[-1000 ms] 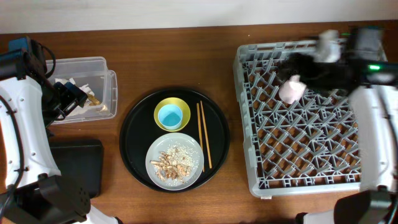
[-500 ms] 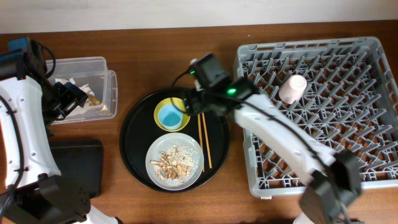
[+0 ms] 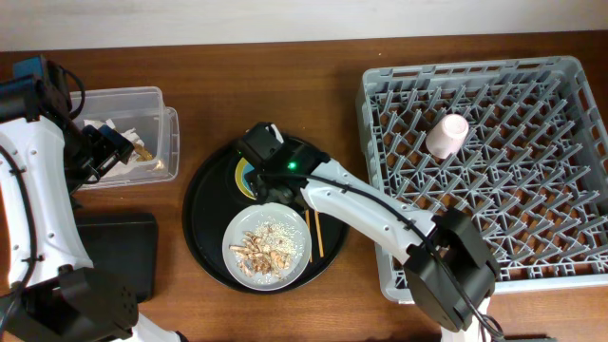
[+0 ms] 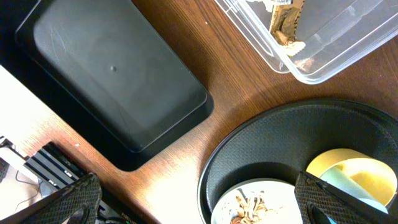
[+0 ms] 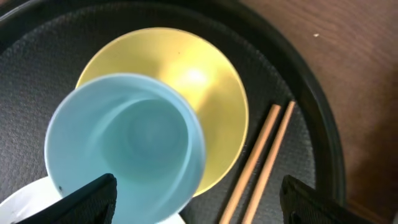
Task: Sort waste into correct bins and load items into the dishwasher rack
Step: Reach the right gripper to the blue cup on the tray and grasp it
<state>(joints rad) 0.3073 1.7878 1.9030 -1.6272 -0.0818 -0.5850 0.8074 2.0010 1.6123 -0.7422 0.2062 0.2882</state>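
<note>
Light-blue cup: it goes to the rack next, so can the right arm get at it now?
Probably yes. The right gripper is open directly above the light-blue cup, which stands upright in the yellow bowl with nothing covering it.

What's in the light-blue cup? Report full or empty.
Empty. The right wrist view looks into the light-blue cup and shows its bare blue bottom; it stands upright in the yellow bowl.
</note>
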